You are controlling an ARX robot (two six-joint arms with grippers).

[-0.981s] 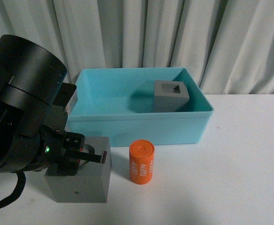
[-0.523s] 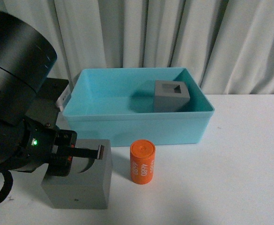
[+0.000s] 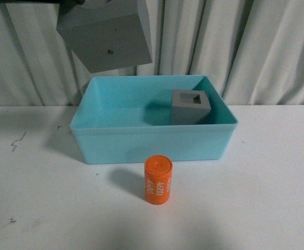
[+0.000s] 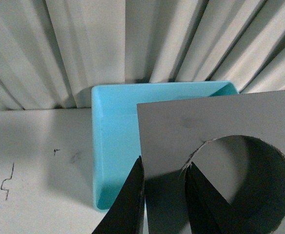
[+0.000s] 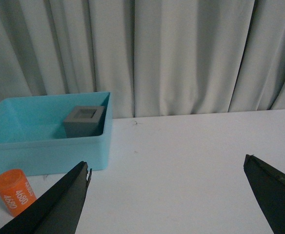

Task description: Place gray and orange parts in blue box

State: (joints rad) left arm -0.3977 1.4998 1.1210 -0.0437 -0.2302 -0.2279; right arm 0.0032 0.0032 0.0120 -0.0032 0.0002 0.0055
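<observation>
Square-hole gray cube (image 3: 190, 107) already in blue box (image 3: 152, 146). Round-hole gray cube (image 3: 108, 39) high in air, tilted, above left side of box. Left fingers (image 4: 130, 204) pinch its wall, one finger inside hole. Right fingers (image 5: 59, 204) spread wide, holding nothing. Orange cylinder (image 3: 157, 179) stands on worktop (image 3: 266, 198), just in front of box. Left to do: drop this cube in, then cylinder.

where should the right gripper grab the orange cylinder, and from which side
Probably best: take the orange cylinder across its curved wall, near the top, coming straight down from above with the open right gripper. It stands upright, apart from the blue box, with free table on both sides, so the gripper can straddle it.
</observation>
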